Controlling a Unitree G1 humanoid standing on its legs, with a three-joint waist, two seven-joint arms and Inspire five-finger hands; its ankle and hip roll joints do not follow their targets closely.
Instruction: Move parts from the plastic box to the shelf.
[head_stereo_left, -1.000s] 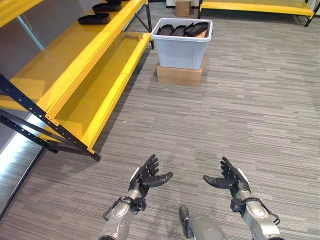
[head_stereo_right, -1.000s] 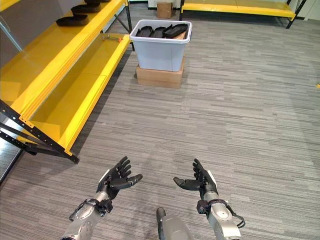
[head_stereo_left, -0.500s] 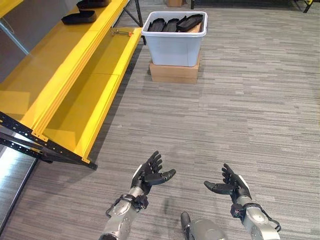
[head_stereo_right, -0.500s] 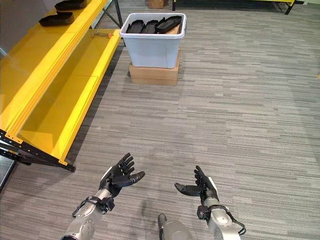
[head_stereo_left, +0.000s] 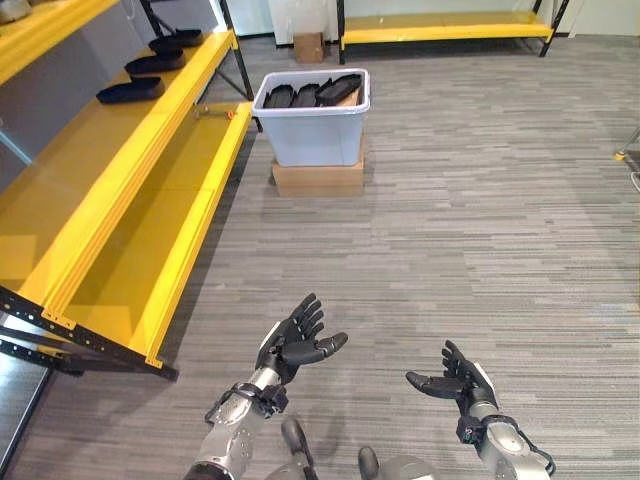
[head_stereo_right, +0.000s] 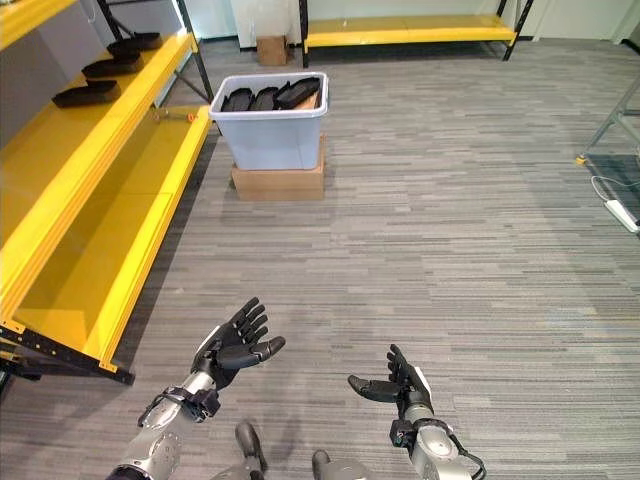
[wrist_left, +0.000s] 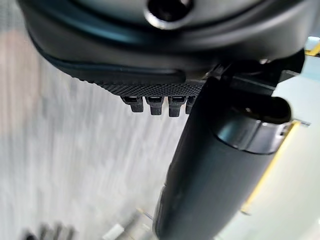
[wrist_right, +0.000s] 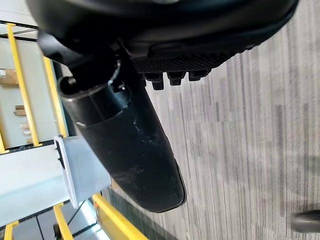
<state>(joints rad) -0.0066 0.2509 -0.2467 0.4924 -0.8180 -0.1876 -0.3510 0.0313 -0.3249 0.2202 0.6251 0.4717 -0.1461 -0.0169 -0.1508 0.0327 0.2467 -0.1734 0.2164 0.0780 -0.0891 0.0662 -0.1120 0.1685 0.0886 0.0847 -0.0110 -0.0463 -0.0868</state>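
Parts (head_stereo_left: 310, 93): black, oblong, moulded trays.

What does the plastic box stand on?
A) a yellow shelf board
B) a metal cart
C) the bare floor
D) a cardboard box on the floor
D: the plastic box with its dark parts sits on top of a flat cardboard box on the floor, beside the yellow shelf.
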